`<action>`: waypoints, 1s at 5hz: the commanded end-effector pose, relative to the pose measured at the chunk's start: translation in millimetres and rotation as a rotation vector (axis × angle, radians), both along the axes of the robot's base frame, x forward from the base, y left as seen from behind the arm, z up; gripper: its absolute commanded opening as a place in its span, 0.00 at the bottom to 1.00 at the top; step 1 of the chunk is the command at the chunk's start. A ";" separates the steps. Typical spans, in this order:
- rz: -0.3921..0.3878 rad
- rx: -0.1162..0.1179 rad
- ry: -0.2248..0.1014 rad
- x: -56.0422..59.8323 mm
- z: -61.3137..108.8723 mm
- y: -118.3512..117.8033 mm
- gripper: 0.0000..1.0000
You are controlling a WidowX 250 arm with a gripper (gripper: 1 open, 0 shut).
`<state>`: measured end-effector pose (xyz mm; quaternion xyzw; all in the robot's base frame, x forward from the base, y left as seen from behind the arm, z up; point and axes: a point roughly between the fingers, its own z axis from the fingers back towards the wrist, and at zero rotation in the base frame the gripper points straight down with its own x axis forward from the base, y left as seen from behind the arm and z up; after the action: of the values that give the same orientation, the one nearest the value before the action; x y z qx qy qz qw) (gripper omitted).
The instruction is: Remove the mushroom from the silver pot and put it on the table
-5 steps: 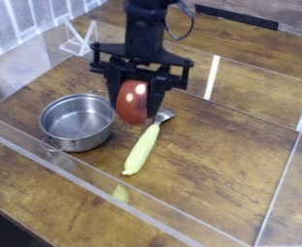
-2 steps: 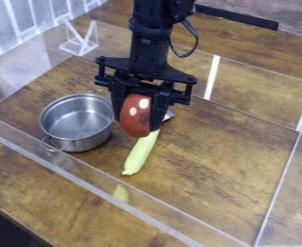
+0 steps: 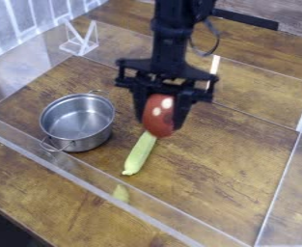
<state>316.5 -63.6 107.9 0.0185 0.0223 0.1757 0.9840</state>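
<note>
The red-brown mushroom (image 3: 161, 114) hangs in the air between my gripper's (image 3: 162, 108) black fingers, which are shut on it. It sits above the brown wood table (image 3: 218, 154), to the right of the silver pot (image 3: 76, 123) and over the upper end of the yellow-green utensil handle. The pot stands empty at the left, a clear gap away from the mushroom. My arm comes down from the top of the view, pointing straight down.
A metal-headed utensil with a long yellow-green handle lies on the planks right of the pot. Clear acrylic walls (image 3: 179, 227) border the front and right side. A small clear stand (image 3: 78, 41) sits at the back left.
My gripper has carried the mushroom to the right, away from the pot, and it now hangs past the top of the utensil handle. The pot and utensil have stayed put.
</note>
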 end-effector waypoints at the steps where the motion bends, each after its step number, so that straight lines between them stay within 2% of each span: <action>1: 0.049 -0.020 -0.046 9.2 12.6 -18.9 0.00; 2: 0.135 -0.024 -0.047 8.3 14.6 -27.2 0.00; 4: 0.203 -0.032 -0.061 10.3 19.8 -30.8 0.00; 5: 0.238 -0.034 -0.066 16.1 22.4 -24.0 0.00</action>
<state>326.6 -88.6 114.4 0.0059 0.0180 0.2885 0.9573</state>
